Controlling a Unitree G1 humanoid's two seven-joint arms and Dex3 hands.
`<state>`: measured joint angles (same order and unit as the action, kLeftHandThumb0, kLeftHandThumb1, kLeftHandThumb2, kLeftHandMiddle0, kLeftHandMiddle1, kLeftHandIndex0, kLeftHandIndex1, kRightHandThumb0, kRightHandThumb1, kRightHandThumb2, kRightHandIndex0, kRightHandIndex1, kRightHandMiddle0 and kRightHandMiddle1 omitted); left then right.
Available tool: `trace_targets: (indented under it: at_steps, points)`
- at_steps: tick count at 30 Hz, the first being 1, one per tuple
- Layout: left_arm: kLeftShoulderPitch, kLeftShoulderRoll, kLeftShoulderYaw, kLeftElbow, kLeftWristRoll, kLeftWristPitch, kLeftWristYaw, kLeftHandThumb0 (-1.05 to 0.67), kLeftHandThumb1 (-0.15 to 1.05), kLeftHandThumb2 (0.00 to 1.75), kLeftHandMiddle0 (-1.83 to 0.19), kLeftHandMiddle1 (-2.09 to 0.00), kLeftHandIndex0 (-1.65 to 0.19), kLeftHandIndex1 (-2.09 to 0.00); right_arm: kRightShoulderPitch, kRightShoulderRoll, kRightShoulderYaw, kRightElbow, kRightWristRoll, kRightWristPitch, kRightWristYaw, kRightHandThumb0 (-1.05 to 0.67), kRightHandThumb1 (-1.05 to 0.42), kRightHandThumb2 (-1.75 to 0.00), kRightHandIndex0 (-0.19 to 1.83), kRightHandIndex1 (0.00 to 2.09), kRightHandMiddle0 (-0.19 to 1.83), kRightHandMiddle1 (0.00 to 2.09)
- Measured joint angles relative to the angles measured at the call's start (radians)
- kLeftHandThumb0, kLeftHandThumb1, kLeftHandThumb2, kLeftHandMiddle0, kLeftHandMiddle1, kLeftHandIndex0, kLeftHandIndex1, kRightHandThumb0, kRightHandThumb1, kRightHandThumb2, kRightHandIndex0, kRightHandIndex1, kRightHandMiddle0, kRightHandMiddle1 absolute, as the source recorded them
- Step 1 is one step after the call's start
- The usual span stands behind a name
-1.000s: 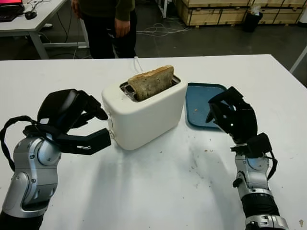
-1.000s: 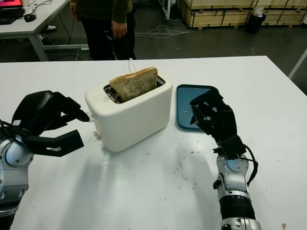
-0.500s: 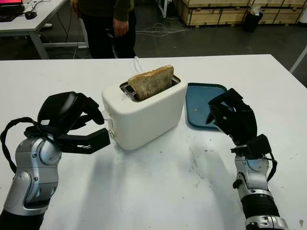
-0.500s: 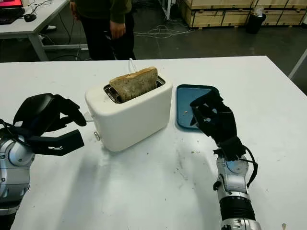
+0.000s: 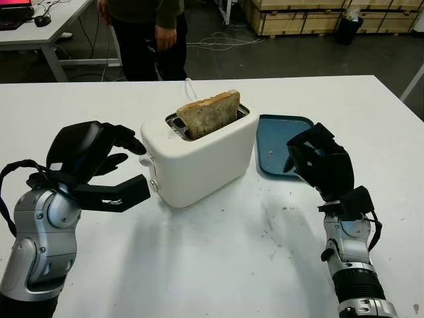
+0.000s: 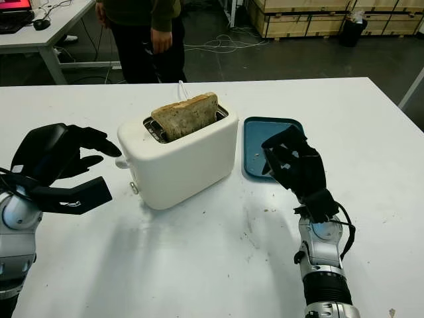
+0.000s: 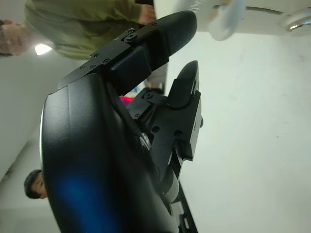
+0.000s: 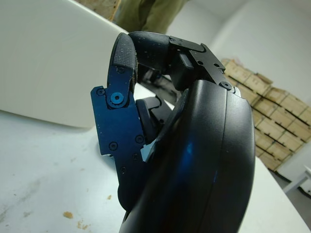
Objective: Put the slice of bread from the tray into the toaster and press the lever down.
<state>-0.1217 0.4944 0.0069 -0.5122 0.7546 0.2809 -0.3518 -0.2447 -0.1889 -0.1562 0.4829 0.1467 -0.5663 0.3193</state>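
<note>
Hovering left hand (image 5: 99, 162) open, empty, fingertips just above toaster (image 5: 199, 159) lever (image 5: 147, 161). Lever likely stiff; pressing from top. Bread (image 5: 209, 112) sitting in slot, crumbly. Right hand (image 5: 318, 162) curling, empty.

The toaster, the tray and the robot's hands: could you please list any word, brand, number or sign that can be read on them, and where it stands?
None can be read.
Toaster: plain white walls, no brand or marking visible.
Tray: bare blue, only crumbs.
Slice of bread: no print.
Left hand, open beside the toaster, and right hand, fingers curled near the tray: black shells with screws, no lettering.
</note>
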Motion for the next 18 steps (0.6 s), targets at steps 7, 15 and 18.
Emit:
trace_targets:
  at_steps: [7, 15, 18]
  points:
    - [-0.001, 0.000, -0.001, 0.002, 0.000, 0.000, -0.013, -0.01, 0.92, 0.04, -1.04, -1.63, -1.09, -0.04, 0.000, 0.000, 0.000, 0.000, 0.000, 0.000, 0.003, -0.42, -0.92, -0.35, 0.81, 1.75, 0.50, 1.75]
    - [-0.001, 0.000, -0.007, 0.009, 0.003, 0.004, -0.016, 0.01, 0.92, 0.04, -1.05, -1.66, -1.08, -0.02, 0.000, 0.000, 0.000, -0.001, 0.001, 0.000, 0.006, -0.41, -0.92, -0.35, 0.81, 1.75, 0.50, 1.75]
    - [-0.001, 0.000, -0.011, 0.009, 0.004, 0.015, -0.028, 0.01, 0.92, 0.05, -1.04, -1.67, -1.07, -0.02, 0.000, 0.000, 0.000, -0.001, 0.001, 0.000, 0.008, -0.42, -0.92, -0.35, 0.81, 1.75, 0.51, 1.75]
